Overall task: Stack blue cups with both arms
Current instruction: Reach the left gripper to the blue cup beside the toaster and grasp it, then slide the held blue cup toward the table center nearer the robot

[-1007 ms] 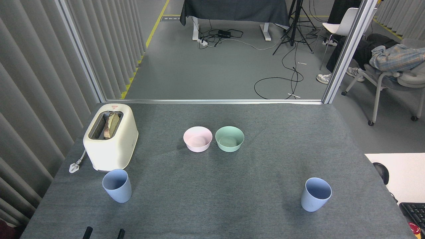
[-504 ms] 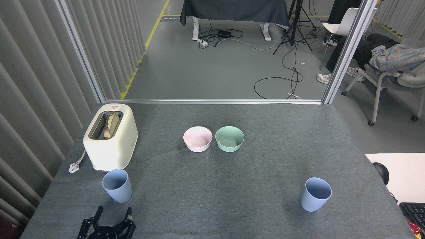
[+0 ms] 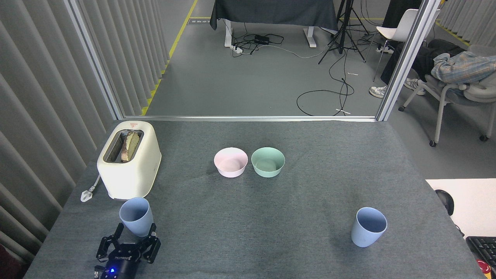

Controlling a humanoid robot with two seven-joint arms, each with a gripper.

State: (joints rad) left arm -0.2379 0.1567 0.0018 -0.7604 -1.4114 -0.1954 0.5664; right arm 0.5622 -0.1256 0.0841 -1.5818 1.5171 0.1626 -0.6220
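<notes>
Low on the grey surface (image 3: 248, 232), the left pincer (image 3: 136, 230) spreads its open-frame fingers wide around the base of the left blue cup (image 3: 136, 216), gripping nothing. Well apart at right stands the second blue cup (image 3: 368, 227), upright, near the front edge.

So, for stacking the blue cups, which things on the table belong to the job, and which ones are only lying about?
Belong to the job:
- left blue cup, in front of the toaster
- right blue cup
- left hand, open, its fingers either side of the left blue cup's base

Only lying about:
- toaster with bread
- pink bowl
- green bowl
</notes>
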